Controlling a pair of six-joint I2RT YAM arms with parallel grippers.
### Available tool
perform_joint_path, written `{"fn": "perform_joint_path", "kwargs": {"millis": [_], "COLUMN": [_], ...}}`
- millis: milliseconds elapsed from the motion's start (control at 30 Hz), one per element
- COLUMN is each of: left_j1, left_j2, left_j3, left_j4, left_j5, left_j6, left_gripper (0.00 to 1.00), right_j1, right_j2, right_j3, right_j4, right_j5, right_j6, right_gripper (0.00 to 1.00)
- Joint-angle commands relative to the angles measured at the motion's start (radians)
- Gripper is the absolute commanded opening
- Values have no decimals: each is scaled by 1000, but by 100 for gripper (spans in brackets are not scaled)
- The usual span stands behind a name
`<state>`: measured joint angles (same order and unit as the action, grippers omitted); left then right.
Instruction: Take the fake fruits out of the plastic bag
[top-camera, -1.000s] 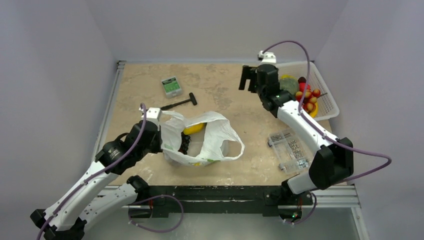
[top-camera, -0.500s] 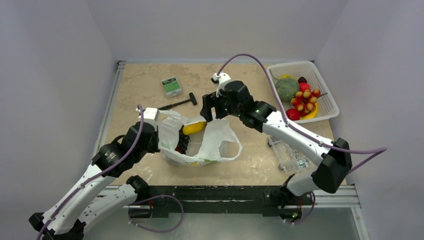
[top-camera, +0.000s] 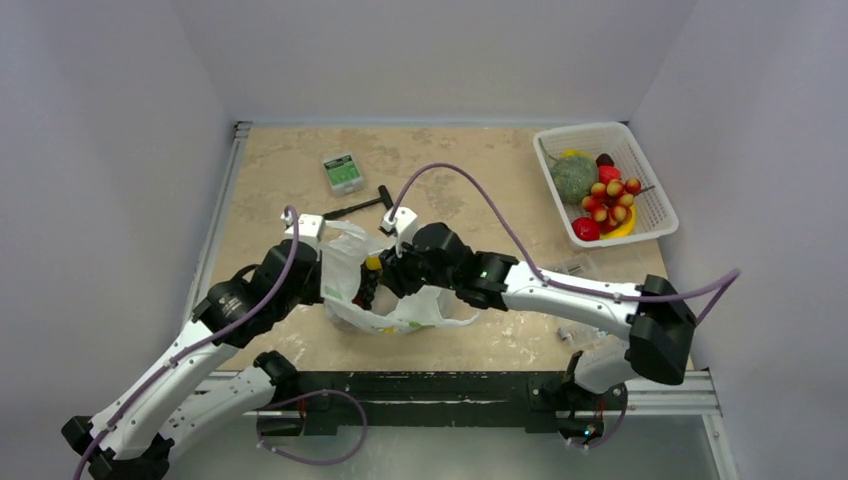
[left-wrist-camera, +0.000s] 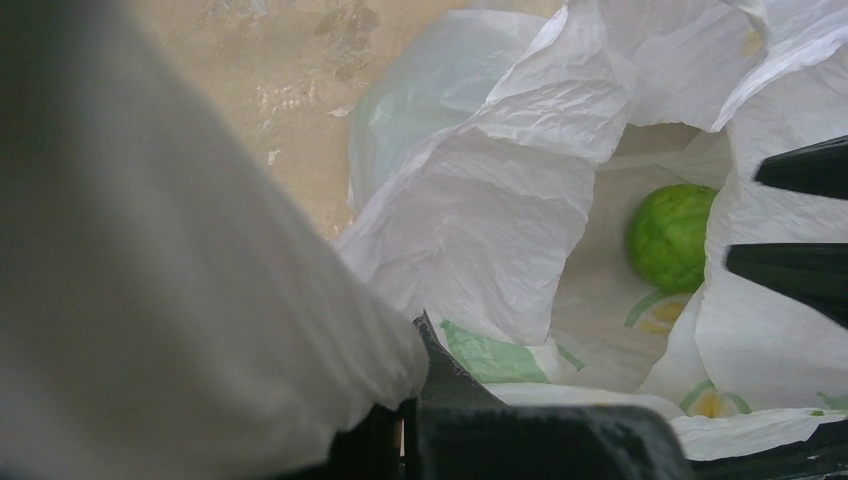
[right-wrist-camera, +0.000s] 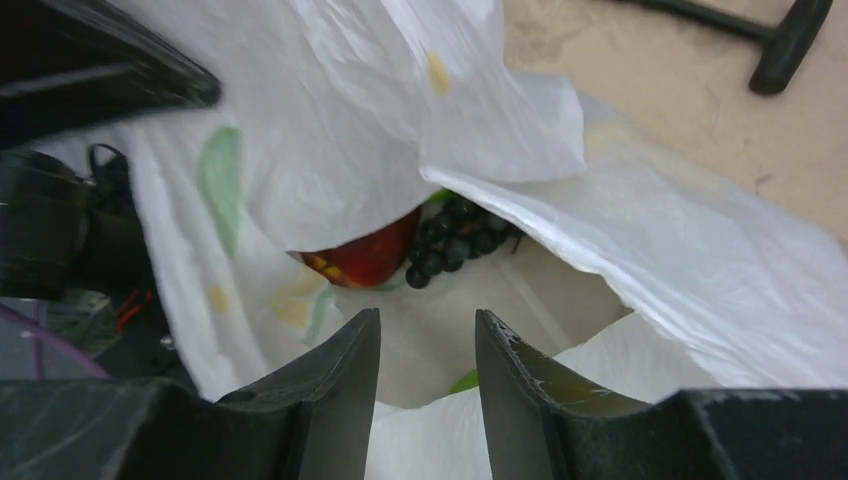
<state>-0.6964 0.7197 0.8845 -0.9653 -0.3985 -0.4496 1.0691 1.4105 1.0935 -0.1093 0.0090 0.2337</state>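
The white plastic bag (top-camera: 425, 300) lies in front of the arms with its mouth held up. My left gripper (top-camera: 322, 252) is shut on the bag's left rim (left-wrist-camera: 300, 330), pinching the film. My right gripper (top-camera: 388, 272) is inside the mouth, its jaws (right-wrist-camera: 425, 345) partly open with nothing between them. Below it in the bag lie a red fruit (right-wrist-camera: 365, 255) and a dark bunch of grapes (right-wrist-camera: 460, 240). The left wrist view shows a green fruit (left-wrist-camera: 672, 235) deeper in. A sliver of yellow fruit (top-camera: 373, 263) peeks out beside the right gripper.
A white basket (top-camera: 652, 215) at the back right holds several fruits. A small green box (top-camera: 342, 172) and a black T-handle tool (top-camera: 362, 205) lie behind the bag. A clear box of screws (top-camera: 575, 268) sits partly under the right arm.
The right arm swung from the basket over to the bag and dipped into its mouth, its jaws narrowing on the way. The left gripper kept its hold on the rim.
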Motion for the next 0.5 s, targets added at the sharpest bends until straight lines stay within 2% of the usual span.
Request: {"fn": "perform_joint_path", "kwargs": {"millis": [0, 233, 467], "left_j1": [-4, -4, -5], "left_j2": [11, 165, 201], "left_j3": [-12, 12, 5], "left_j4": [42, 27, 45], "left_j5": [28, 102, 144], "left_j6": [33, 57, 73], "left_gripper": [0, 0, 0], "right_j1": [22, 53, 67], "right_j2": [85, 236, 215], "right_j3": [-56, -90, -155], "right_j4": [141, 202, 127], "right_j5": [153, 287, 541], "right_j6": [35, 53, 126], "right_gripper": [40, 41, 45]}}
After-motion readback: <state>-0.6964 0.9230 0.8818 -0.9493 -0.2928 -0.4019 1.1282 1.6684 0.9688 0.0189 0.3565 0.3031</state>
